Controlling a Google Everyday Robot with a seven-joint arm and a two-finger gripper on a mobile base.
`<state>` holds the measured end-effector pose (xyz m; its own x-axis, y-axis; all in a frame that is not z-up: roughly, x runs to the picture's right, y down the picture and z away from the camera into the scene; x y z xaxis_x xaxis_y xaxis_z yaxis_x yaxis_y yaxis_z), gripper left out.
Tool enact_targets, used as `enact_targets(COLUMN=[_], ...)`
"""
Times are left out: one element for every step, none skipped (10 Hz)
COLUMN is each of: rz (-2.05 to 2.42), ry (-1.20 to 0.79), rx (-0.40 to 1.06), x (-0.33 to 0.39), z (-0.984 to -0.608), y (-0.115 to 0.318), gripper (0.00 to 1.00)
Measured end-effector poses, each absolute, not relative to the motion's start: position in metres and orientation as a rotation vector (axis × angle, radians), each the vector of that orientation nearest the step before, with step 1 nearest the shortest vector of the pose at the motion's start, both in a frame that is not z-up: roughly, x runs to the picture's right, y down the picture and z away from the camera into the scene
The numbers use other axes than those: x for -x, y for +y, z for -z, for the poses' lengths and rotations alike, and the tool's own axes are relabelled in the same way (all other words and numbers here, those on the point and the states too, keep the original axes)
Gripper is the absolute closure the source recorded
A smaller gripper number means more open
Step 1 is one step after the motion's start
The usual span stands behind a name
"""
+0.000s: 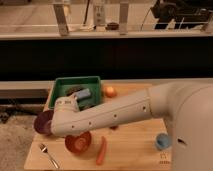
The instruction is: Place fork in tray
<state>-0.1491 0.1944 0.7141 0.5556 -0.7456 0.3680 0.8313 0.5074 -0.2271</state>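
Spotting the fork lying flat on the front-left corner of the worktop, well apart from the green tray sitting at the back-left. Watching the white arm reaching across from the right, bending just in front of the tray and above a red-orange bowl. Finding the tool hidden behind that bend, so not telling whether spread or pressed together. Noting a carrot lying just right of that bowl, a purple bowl peeking out at the left edge, a blue cup standing far right.
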Motion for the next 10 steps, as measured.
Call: enact_targets(rz=[1.043,1.112,1.221,1.311,1.397,1.453,1.495,1.521,1.539,1.565], ry=[-0.280,-0.317,-0.375,-0.423,-0.475,-0.517,-0.564,-0.599,-0.616,-0.647], rx=[0.408,0.412,0.411,0.403,0.387,0.374,0.358,0.350,0.347,0.351], x=[0.169,0.186,0.210,0.226,0.241,0.250,0.257,0.261,0.263,0.267], z=[-0.713,-0.711,-0.708,-0.706,-0.703,-0.702,-0.701,-0.703,-0.705,-0.707], y=[0.201,0.206,0.213,0.219,0.225,0.228,0.233,0.237,0.239,0.245], gripper=[0.24,0.21,0.20,0.20,0.20,0.20,0.20,0.20,0.20,0.20])
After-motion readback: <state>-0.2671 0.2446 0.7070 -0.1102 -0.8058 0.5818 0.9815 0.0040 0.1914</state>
